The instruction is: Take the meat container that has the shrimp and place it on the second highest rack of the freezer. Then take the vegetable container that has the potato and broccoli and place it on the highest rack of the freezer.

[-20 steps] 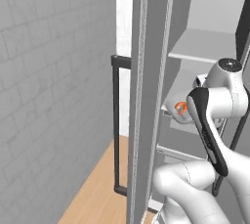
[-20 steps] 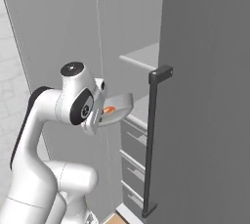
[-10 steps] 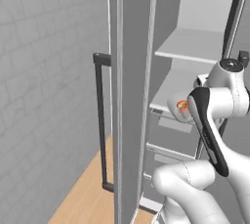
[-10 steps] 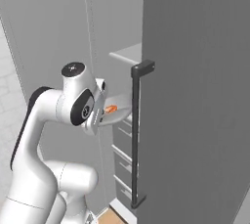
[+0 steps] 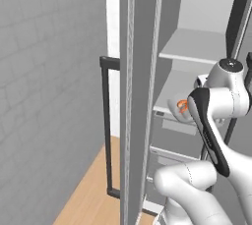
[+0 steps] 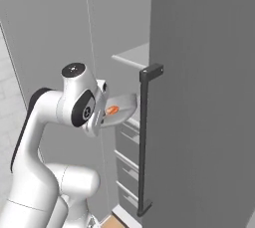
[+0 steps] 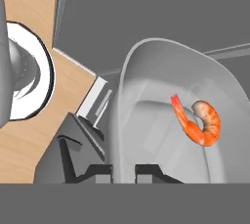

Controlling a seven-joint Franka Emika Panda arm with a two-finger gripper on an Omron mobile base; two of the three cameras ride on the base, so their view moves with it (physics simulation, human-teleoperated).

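Note:
My gripper (image 7: pixel 123 170) is shut on the near rim of the meat container (image 7: pixel 161 100), a pale grey tray. The small curled orange shrimp (image 7: pixel 200 123) lies inside it. From the left base view the container (image 5: pixel 178 105) hangs in front of my arm, at the front edge of the second highest rack (image 5: pixel 170 89) of the freezer (image 5: pixel 140 71). I cannot tell whether it touches that shelf. The highest rack (image 5: pixel 197 46) is one level above. In the right base view the container (image 6: pixel 124 103) with the shrimp (image 6: pixel 112 109) juts into the open freezer. The vegetable container, potato and broccoli are out of view.
The open freezer door (image 6: pixel 209 97), with its dark bar handle (image 6: pixel 144 142), stands close on the right of my arm. Another door panel with a dark handle (image 5: pixel 106 126) stands edge-on to the left. Grey drawers (image 6: pixel 128 137) sit under the container. Wooden floor (image 5: pixel 93 189) lies below.
Both base views have shifted, so the base has driven and the freezer now looks shifted sideways. The container has stayed in my gripper the whole time.

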